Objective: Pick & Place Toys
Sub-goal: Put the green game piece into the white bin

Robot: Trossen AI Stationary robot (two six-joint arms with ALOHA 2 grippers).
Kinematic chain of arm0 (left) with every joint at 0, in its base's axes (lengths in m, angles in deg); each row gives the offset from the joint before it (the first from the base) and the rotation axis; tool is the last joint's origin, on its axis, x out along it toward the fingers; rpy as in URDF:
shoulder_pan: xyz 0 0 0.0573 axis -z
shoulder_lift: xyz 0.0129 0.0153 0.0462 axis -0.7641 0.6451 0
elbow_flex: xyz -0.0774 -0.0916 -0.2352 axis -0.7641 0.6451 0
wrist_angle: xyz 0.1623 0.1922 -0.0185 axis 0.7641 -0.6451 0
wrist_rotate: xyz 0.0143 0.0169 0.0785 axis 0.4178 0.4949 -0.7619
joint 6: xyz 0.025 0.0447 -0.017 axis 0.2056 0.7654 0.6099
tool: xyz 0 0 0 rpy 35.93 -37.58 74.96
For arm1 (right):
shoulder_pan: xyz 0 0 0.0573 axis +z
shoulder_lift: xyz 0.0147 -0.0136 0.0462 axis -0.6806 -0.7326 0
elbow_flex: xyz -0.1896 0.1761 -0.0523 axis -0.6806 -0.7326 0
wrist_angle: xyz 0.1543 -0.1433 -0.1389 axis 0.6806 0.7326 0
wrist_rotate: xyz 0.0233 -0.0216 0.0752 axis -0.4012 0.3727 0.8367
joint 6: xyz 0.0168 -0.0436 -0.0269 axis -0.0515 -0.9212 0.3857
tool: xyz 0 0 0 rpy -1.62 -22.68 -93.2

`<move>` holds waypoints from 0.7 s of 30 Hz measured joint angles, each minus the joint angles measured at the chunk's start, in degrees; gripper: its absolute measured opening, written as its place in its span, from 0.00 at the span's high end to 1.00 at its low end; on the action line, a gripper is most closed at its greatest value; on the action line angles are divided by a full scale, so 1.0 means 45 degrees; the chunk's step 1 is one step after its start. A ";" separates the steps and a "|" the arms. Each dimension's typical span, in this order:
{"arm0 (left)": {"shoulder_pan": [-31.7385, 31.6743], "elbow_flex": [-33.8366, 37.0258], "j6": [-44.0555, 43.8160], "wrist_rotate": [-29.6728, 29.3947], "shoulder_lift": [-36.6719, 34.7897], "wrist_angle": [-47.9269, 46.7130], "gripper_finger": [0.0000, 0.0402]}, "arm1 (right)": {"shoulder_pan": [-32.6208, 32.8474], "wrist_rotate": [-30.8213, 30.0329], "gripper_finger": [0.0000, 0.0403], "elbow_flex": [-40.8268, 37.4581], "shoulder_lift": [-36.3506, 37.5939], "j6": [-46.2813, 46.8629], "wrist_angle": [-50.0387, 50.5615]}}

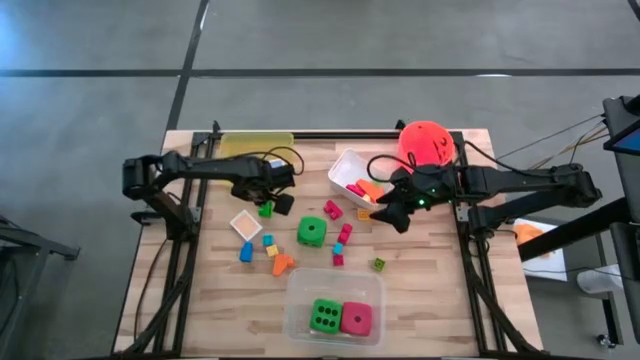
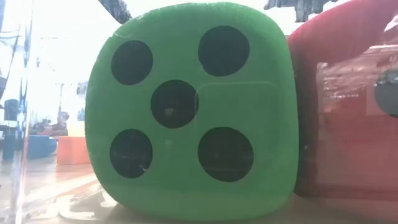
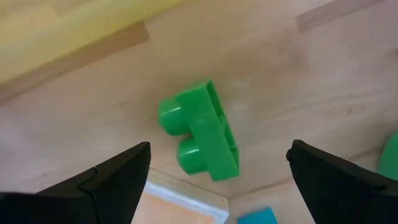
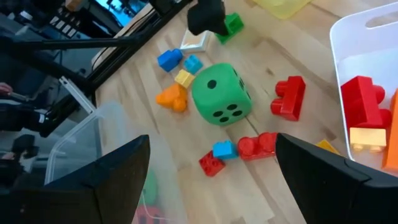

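Green die pressed close against low camera. Green block seen lying between wide-spread left gripper fingers, untouched. Right gripper spread wide, empty.

A clear tub sits at the table's six o'clock edge, holding two dice side by side. At the centre stands a single die, with small blocks scattered at its three and nine o'clock. A white tub with blocks inside lies toward one o'clock, a bucket just beyond it, and a shallow tub at eleven o'clock.
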 joint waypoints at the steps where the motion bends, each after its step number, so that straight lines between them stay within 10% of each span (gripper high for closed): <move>1: -0.0031 0.0254 0.0000 0.0139 -0.0027 0.0274 0.08 | 0.0051 0.0001 0.16 0.0000 0.0000 0.0002 -0.0020; 21: -0.0584 0.1862 -0.0714 0.1278 0.0056 0.2969 0.23 | 0.0085 0.0009 0.16 0.0005 0.0000 0.0269 -0.0979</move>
